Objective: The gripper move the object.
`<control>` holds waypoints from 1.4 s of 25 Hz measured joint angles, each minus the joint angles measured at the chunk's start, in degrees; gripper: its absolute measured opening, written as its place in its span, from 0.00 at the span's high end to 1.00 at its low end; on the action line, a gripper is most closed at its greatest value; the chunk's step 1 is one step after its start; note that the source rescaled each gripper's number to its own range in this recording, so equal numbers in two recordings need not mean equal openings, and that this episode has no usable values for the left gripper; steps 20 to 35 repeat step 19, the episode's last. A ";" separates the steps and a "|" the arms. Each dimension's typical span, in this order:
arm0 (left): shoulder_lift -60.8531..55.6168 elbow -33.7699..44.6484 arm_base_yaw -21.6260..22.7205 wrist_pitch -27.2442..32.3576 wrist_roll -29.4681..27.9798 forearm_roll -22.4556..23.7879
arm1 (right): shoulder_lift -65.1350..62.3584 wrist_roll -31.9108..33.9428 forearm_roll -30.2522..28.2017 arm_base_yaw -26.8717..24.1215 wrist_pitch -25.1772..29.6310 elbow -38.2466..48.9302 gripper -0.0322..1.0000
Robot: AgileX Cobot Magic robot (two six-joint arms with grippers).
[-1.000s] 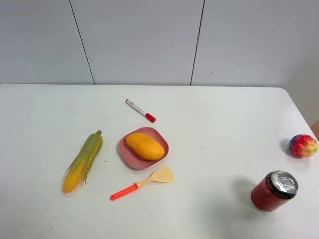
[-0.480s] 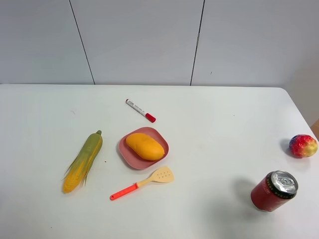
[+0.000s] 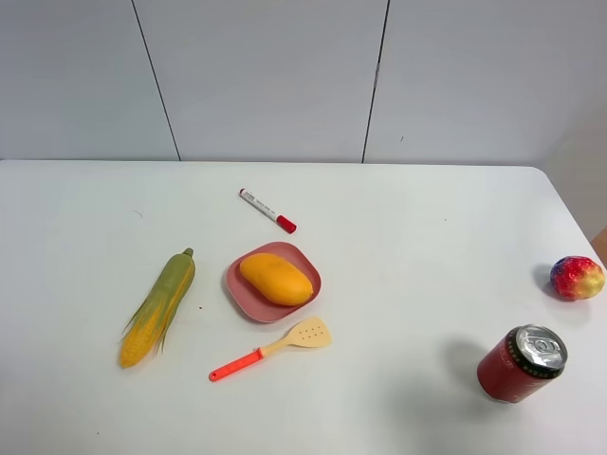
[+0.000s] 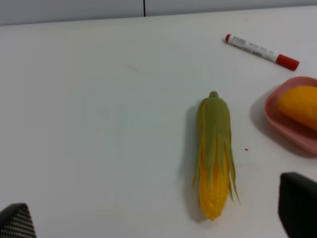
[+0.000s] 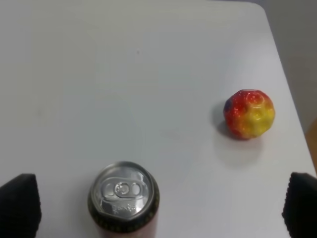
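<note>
nothing is done yet: the mango (image 3: pixel 276 279) sits untouched on its pink plate (image 3: pixel 242 294), my left gripper (image 4: pixel 158 218) wide open, empty.

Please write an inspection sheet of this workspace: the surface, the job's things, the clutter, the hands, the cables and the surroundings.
Surface: white table, no spills seen.
Job's things: mango lies on the pink plate, left of centre, untouched.
Clutter: corn cob left of the plate; red-capped marker behind it; orange-handled spatula in front of it; red soda can upright at front right; red-yellow round fruit near the right edge.
Hands: left hand and right hand show only fingertips far apart at the wrist views' edges, open, holding nothing; neither shows in the high view.
Cables: nothing seen.
Surroundings: pale panelled wall behind the table.
</note>
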 joint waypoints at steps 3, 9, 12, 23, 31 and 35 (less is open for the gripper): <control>0.00 0.00 0.00 0.00 0.00 0.00 | 0.00 0.24 0.02 0.00 0.00 0.00 0.01; 0.00 0.00 0.00 0.00 0.00 0.00 | 0.00 0.73 -0.16 0.00 0.00 0.00 0.00; 0.00 0.00 0.00 0.00 0.00 0.00 | 0.00 0.73 -0.16 0.00 0.00 0.00 0.00; 0.00 0.00 0.00 0.00 0.00 0.00 | 0.00 0.73 -0.16 0.00 0.00 0.00 0.00; 0.00 0.00 0.00 0.00 0.00 0.00 | 0.00 0.73 -0.16 0.00 0.00 0.00 0.00; 0.00 0.00 0.00 0.00 0.00 0.00 | 0.00 0.73 -0.16 0.00 0.00 0.00 0.00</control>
